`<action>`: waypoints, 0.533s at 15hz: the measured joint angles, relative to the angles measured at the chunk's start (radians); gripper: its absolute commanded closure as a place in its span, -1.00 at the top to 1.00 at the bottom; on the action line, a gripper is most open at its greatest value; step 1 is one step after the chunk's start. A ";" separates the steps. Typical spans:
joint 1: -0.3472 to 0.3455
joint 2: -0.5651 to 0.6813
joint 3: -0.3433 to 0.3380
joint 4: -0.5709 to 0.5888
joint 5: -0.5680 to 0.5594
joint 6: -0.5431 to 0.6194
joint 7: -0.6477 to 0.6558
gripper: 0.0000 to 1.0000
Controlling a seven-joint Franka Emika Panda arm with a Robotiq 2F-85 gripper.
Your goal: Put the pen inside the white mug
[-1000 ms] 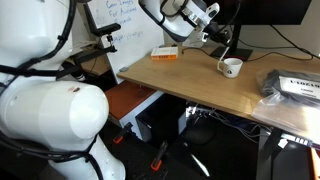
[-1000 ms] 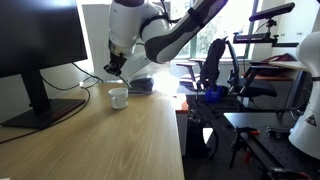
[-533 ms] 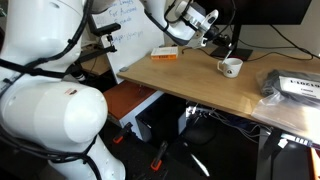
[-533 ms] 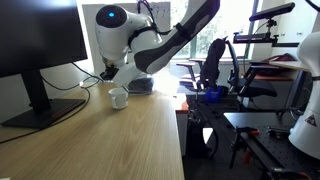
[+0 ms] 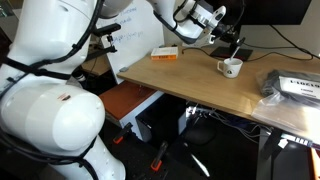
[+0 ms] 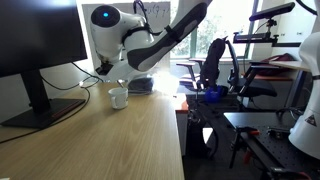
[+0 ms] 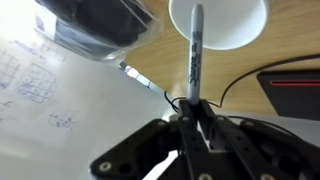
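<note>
Gripping the pen (image 7: 193, 55), hand (image 7: 193, 110) hovers over white mug (image 7: 236, 20).

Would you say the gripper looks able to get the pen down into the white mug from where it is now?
Probably yes: in the wrist view the gripper holds the pen pointing at the open mouth of the white mug, and nothing shows between them.
</note>
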 measured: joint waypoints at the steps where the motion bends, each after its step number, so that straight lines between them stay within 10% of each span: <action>1: -0.020 0.015 0.018 0.017 0.000 0.000 -0.001 -0.93; 8: -0.129 0.140 0.105 0.138 0.034 0.015 -0.030 0.40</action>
